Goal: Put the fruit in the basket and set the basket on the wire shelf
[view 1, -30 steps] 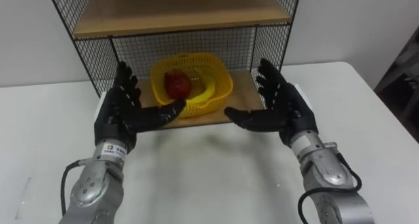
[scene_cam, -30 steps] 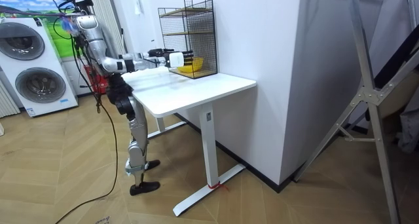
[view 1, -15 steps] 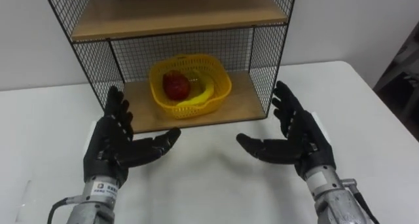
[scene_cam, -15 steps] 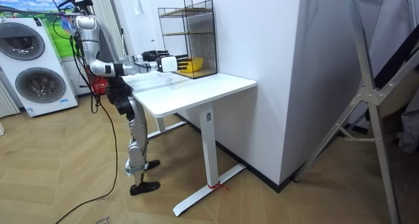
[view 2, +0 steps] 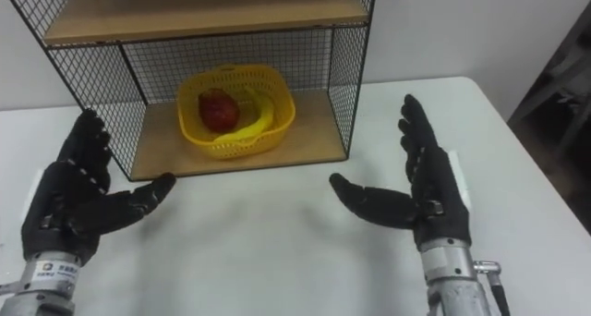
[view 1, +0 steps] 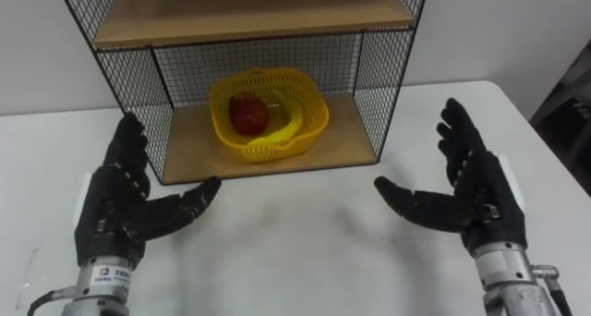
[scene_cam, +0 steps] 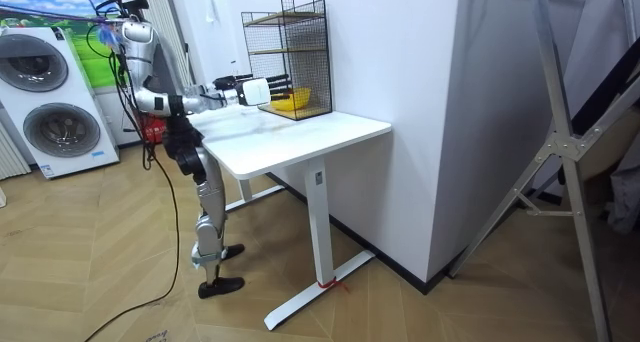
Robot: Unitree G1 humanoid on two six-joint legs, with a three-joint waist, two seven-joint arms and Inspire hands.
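The yellow basket (view 1: pixel 269 149) sits on the wire shelf's (view 1: pixel 353 137) lower board, holding a banana (view 1: pixel 287 129) and a red fruit (view 1: pixel 247 113), possibly an apple. The left hand (view 1: pixel 118 203) and right hand (view 1: pixel 473 198) have drawn back over the table (view 1: pixel 295 261) and moved wider apart, with fingers spread and empty.

One basket (view 1: pixel 316 102), one red fruit (view 1: pixel 246 113), one banana (view 1: pixel 289 128).

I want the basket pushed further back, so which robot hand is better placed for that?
Left, probably, by a little. The left robot hand is open with its thumb before the shelf opening, near the basket. The right robot hand, also open, sits beyond the shelf's right side.
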